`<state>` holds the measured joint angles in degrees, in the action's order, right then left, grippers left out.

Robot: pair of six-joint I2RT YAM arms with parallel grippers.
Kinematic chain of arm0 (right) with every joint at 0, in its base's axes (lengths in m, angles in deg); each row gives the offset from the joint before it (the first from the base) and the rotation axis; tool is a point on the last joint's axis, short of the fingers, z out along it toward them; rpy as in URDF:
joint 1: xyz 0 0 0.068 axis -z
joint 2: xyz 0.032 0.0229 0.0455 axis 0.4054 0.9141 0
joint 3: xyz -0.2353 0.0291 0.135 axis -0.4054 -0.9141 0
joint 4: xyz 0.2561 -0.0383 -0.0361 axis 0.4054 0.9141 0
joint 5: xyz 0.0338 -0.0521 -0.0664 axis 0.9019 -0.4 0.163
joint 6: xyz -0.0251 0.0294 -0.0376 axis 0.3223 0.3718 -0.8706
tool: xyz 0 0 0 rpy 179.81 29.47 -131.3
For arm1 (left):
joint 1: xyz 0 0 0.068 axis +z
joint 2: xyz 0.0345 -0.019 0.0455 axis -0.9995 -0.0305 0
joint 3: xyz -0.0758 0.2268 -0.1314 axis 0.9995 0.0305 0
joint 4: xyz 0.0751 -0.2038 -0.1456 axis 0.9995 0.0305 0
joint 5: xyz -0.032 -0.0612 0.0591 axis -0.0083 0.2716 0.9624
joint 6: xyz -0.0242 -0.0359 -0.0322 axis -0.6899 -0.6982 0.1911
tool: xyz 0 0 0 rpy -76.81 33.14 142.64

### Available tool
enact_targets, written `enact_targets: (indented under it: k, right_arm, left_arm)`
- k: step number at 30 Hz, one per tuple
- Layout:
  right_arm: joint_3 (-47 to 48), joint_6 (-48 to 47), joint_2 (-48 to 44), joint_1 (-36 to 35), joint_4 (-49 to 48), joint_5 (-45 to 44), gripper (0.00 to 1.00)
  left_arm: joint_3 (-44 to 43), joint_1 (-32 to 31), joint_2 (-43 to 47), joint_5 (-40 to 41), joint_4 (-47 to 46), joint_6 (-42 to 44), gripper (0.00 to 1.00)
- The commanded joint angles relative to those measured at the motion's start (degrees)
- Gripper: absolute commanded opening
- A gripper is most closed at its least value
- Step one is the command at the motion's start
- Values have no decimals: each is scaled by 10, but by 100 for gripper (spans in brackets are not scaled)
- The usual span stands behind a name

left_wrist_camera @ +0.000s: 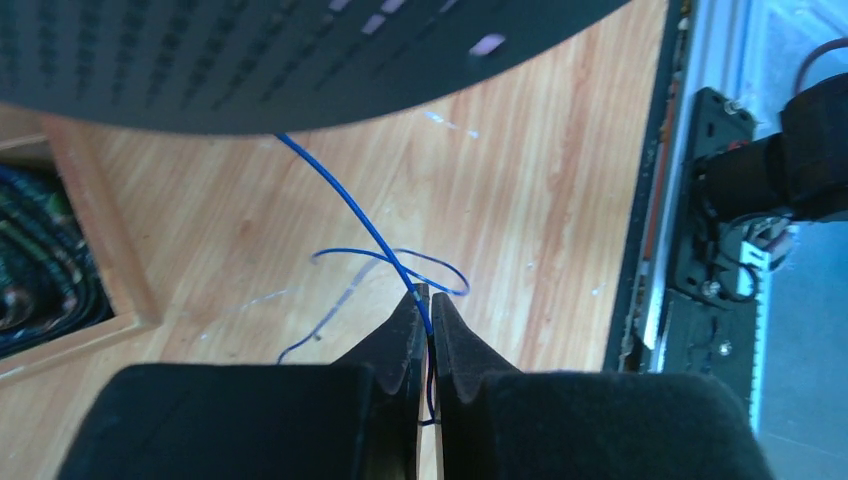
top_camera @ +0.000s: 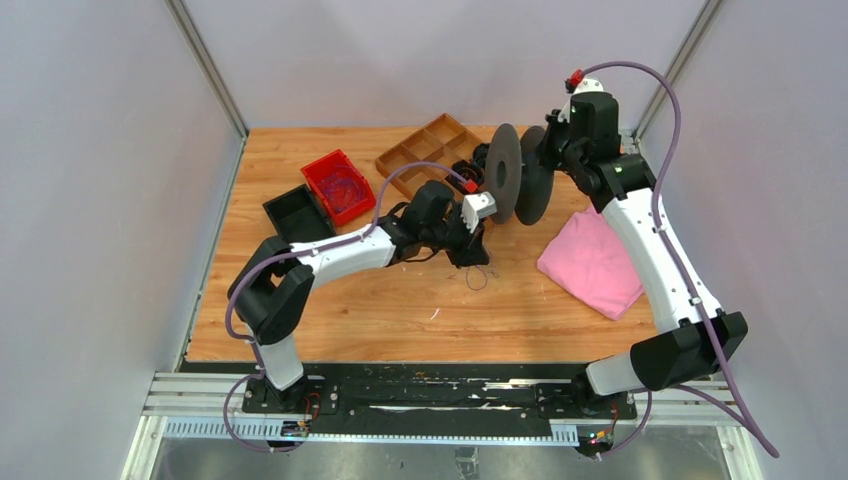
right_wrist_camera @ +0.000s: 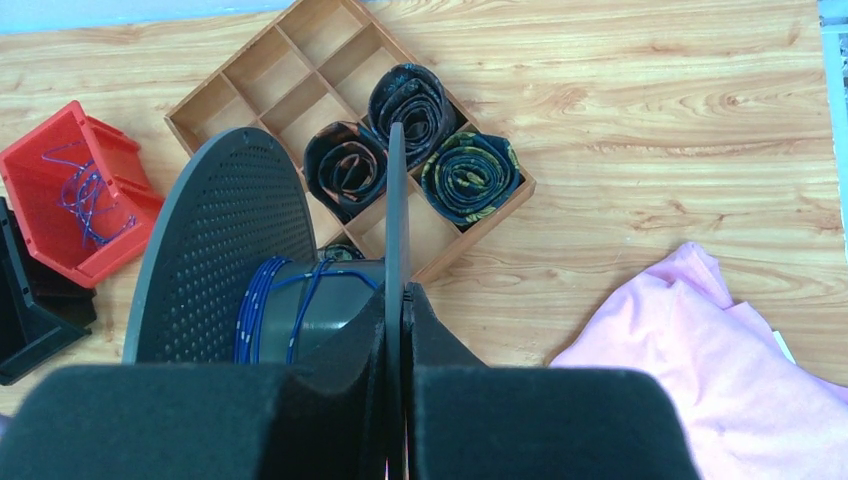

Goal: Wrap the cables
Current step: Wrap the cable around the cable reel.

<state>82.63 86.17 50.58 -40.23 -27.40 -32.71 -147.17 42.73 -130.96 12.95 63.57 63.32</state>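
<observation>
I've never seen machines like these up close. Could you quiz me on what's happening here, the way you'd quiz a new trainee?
1. True or false: the left gripper is pinching a thin cable between its fingers.
2. How does the right gripper meet the spool? A: it hovers apart from it. B: it clamps the edge of one flange. C: it grips the core.
3. Fill in: the cable wound on the spool's core is coloured ____.

Key: 1 true; 2 B; 3 blue.
</observation>
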Motion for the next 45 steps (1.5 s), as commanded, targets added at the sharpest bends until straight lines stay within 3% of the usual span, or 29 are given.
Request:
enact_targets:
  k: [1, 9, 45]
  right_arm:
    - [-10, 17, -5, 9, -59, -19, 1]
    - [-48, 5, -13, 9, -81, -15, 1]
    - [-148, -45, -46, -11, -147, -46, 1]
  left_arm:
    - [-38, -16, -9, -36, -18, -49, 9]
    - [-68, -21, -17, -49, -20, -84, 12]
    - [-262, -21, -24, -62, 169, -20, 16]
